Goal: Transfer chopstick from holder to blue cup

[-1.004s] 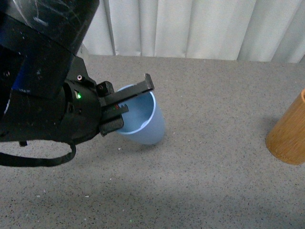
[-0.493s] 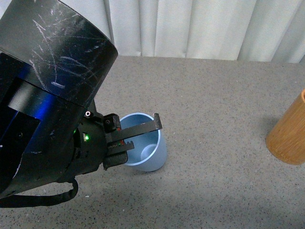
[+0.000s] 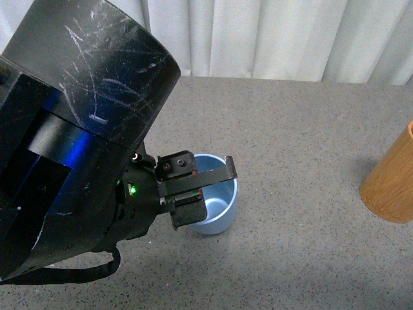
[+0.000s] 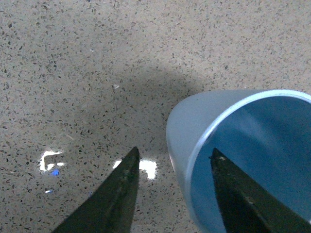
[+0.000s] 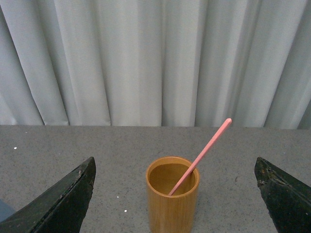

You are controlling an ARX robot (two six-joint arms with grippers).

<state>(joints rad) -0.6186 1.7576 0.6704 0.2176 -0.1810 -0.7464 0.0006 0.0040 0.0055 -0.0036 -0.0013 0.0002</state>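
Note:
The light blue cup (image 3: 219, 208) stands upright on the grey table, just left of the middle in the front view. My left gripper (image 3: 213, 192) is open and straddles its rim. In the left wrist view one finger (image 4: 235, 194) sits inside the blue cup (image 4: 194, 121) and the other finger (image 4: 116, 194) is outside its wall. The orange-brown holder (image 3: 391, 183) stands at the far right, cut off by the frame edge. In the right wrist view my right gripper (image 5: 175, 162) is open wide in front of the holder (image 5: 172, 206). One pink chopstick (image 5: 201, 154) leans out of the holder.
A pale pleated curtain (image 3: 271, 39) hangs along the table's far edge. The bulky black left arm (image 3: 71, 148) fills the left side of the front view. Speckled grey tabletop (image 3: 303, 148) stretches between cup and holder.
The left arm moved right and toward the camera. The blue cup went from tilted to upright and now stands further right and nearer.

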